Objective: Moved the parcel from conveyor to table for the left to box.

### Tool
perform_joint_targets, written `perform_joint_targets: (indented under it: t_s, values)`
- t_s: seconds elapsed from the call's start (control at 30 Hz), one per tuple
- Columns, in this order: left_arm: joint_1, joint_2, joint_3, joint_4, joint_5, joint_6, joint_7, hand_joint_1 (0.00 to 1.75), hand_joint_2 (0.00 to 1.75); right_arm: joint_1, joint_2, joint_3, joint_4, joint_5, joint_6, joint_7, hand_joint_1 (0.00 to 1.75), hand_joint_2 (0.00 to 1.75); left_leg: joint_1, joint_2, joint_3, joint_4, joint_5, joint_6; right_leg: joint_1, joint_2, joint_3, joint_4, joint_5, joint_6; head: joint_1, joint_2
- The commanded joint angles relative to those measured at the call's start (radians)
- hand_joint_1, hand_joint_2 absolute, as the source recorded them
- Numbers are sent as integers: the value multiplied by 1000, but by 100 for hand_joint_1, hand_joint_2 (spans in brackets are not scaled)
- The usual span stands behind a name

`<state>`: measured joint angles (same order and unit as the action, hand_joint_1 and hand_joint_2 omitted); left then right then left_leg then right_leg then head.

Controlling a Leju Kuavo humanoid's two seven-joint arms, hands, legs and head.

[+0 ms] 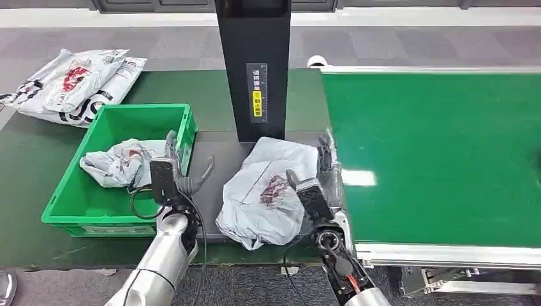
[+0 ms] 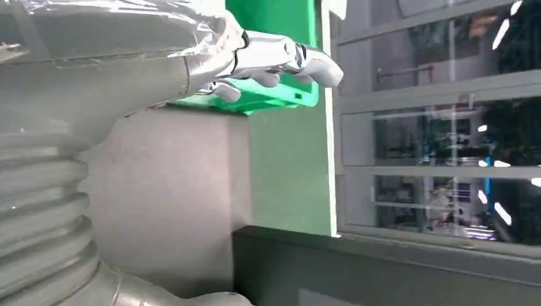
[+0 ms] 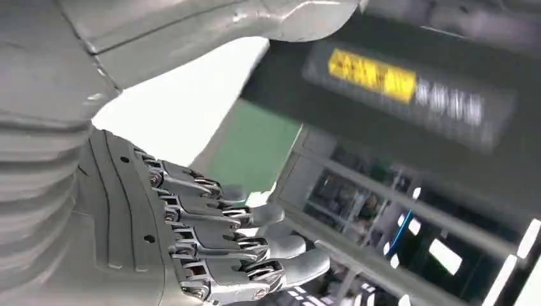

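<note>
1. Grey plastic parcel (image 1: 265, 191), crumpled and marked with a dark red print, lies on the dark table (image 1: 214, 159) just beside the edge of the green conveyor (image 1: 440, 153) and in front of the black post (image 1: 253, 64).
2. Right hand (image 1: 319, 185) stands at the parcel's conveyor side, fingers extended upward and apart, palm against the bag; nothing is closed in its grasp. The right wrist view shows the fingers (image 3: 255, 245) only lightly bent.
3. Left hand (image 1: 175, 175) hovers between the parcel and the green box (image 1: 67, 204), fingers spread, holding nothing.
4. Green box contains another grey bag (image 1: 118, 162).
5. Further bags (image 1: 73, 86) lie piled at the table's far left corner.
</note>
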<state>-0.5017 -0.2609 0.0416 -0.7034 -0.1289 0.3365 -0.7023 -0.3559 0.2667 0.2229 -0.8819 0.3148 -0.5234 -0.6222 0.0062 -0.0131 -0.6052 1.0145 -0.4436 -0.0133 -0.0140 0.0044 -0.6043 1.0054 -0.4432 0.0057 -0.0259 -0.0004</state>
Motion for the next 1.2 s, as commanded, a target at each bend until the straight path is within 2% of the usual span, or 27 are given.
perform_joint_targets:
  t_s: [0.03, 0.1, 0.2, 0.33, 0.4, 0.43, 0.53, 0.7, 0.77, 0.83, 0.87, 0.93, 1.0, 1.1, 1.13, 1.17, 1.2]
  values:
    - [-25, 38, -128, 19, -10, -22, 4, 0, 175, -19, -35, -229, -22, -96, 37, -46, 0, 175, 0, -1, 2, -1, 0, 0, 1, -3, 3, -2, 0, -1, 0, 0]
    - [-24, 44, -145, 11, -14, -34, 4, 0, 175, -15, -38, -248, -21, -110, 49, -47, 0, 175, 0, -2, 2, -1, 0, 0, 1, -3, 3, -2, 0, -1, 0, 0]
    - [-25, 73, -251, 41, -70, -137, 4, 0, 175, -18, -44, -276, -3, -126, 68, -63, 0, 175, 0, -1, 2, -1, 0, 0, 0, -2, 2, -1, 0, 0, 0, 0]
    - [-25, 73, -251, 41, -70, -137, 4, 0, 175, -18, -44, -276, -3, -126, 68, -63, 0, 175, 0, -1, 2, -1, 0, 0, 0, -2, 2, -1, 0, 0, 0, 0]
    - [-40, 76, -289, 96, -94, -188, 4, 0, 175, -24, -45, -278, 6, -127, 74, -64, 0, 175, 0, 1, 4, -2, 0, 0, 1, -1, 4, -3, 0, -1, 0, 0]
    - [-84, 83, -403, 233, -234, -192, 4, 0, 175, -39, -46, -289, 22, -128, 78, -70, 0, 175, 0, 1, 2, -1, 0, 0, 0, -1, 3, -1, 0, -1, 0, 0]
    - [-109, 65, -518, 412, -388, -300, 26, 0, 175, -59, -53, -305, 38, -119, 98, -67, 0, 175, 0, -3, 4, -3, 1, 0, 0, -5, 5, -2, 0, -1, 0, 0]
    - [-67, 65, -583, 445, -527, -380, 82, 0, 175, -74, -58, -309, 76, -91, 120, -48, 0, 175, 0, 4, 6, -3, -1, 1, 0, 2, 5, -4, 1, 0, 0, 0]
    - [-68, 69, -643, 466, -619, -425, 190, 0, 175, -87, -58, -310, 103, -85, 129, -45, 0, 175, 0, 4, 5, -2, -1, 0, 0, 2, 4, -3, 0, 0, 0, 0]
    - [-84, 75, -710, 490, -719, -432, 377, 0, 175, -87, -59, -307, 102, -77, 136, -40, 0, 175, 0, 4, 5, -2, -1, 0, 0, 2, 4, -3, 0, -1, 0, 0]
    - [-85, 76, -707, 485, -723, -431, 385, 175, 175, -83, -59, -307, 96, -75, 137, -38, 0, 175, 0, 3, 6, -3, 0, 0, 0, 1, 6, -3, 0, -1, 0, 0]
    - [-110, 81, -739, 491, -783, -395, 478, 175, 175, -62, -58, -302, 67, -67, 146, -32, 0, 175, 0, -1, 6, -3, 0, 0, 0, -2, 7, -3, 0, 0, 0, 0]
    - [-124, 81, -736, 487, -798, -356, 502, 175, 175, -46, -55, -301, 41, -58, 150, -21, 0, 175, -1, -6, 11, -3, 0, 2, 0, -7, 15, -4, -4, 1, 0, 0]
    - [-141, 68, -708, 484, -793, -314, 493, 175, 175, -29, -50, -306, 7, -44, 152, -4, 0, 175, -1, -2, 20, -4, -5, 2, -1, -5, 26, -4, -6, 1, 0, 0]
    - [-144, 63, -689, 475, -791, -221, 471, 175, 175, -19, -48, -310, -11, -35, 151, 5, 0, 175, 0, 0, 13, -4, -5, 3, 0, -3, 25, -5, -4, 0, 0, 0]
    - [-152, 55, -679, 476, -788, -212, 465, 175, 175, -13, -47, -313, -17, -30, 152, 9, 0, 175, -1, -2, 14, -1, -14, 0, 0, -5, 25, -2, -15, -1, 0, 0]
    - [-158, 49, -657, 469, -782, -152, 456, 175, 175, -3, -45, -318, -32, -26, 155, 11, 0, 175, 0, 0, 11, -4, -13, 3, 0, -3, 21, -5, -10, -1, 0, 0]
